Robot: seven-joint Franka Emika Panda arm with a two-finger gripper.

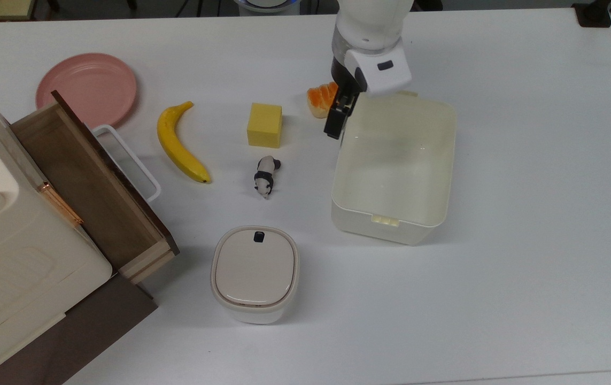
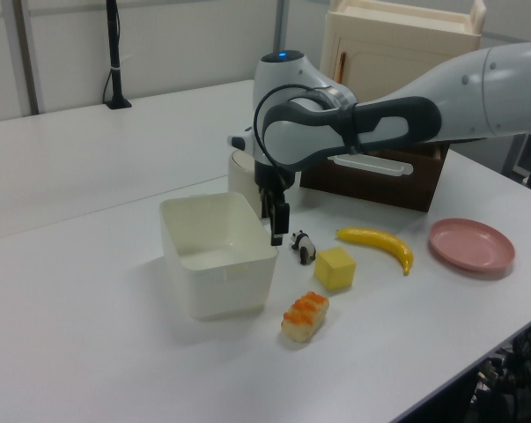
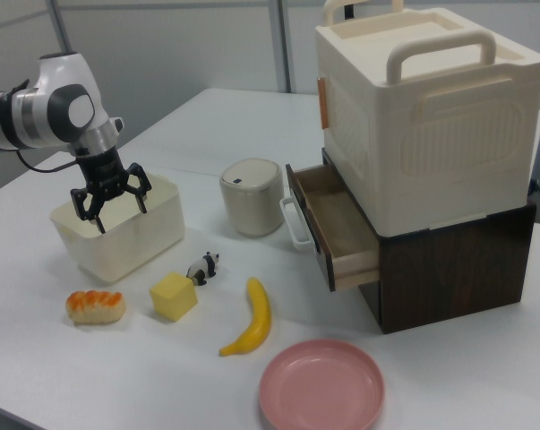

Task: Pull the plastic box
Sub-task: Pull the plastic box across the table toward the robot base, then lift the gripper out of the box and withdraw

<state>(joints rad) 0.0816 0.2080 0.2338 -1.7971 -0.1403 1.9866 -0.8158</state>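
One plastic box (image 1: 393, 166), one lidded white container (image 1: 255, 274), one banana (image 1: 179, 142), one yellow block (image 1: 265, 124), one bread roll (image 2: 305, 316), one panda figure (image 1: 266, 176), one pink plate (image 1: 87, 88), one cabinet (image 3: 422, 152) with one open drawer (image 3: 330, 226).

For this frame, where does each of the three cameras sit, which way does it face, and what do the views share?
Top view: overhead, looking down on the table; wrist and gripper at the plastic box rim.
Left view: raised beside the table, facing the cabinet; forearm reaches in from the left view's right.
Right view: raised, opposite side, cabinet at the right view's right; arm at its left.
All three share gripper, plastic box, banana.
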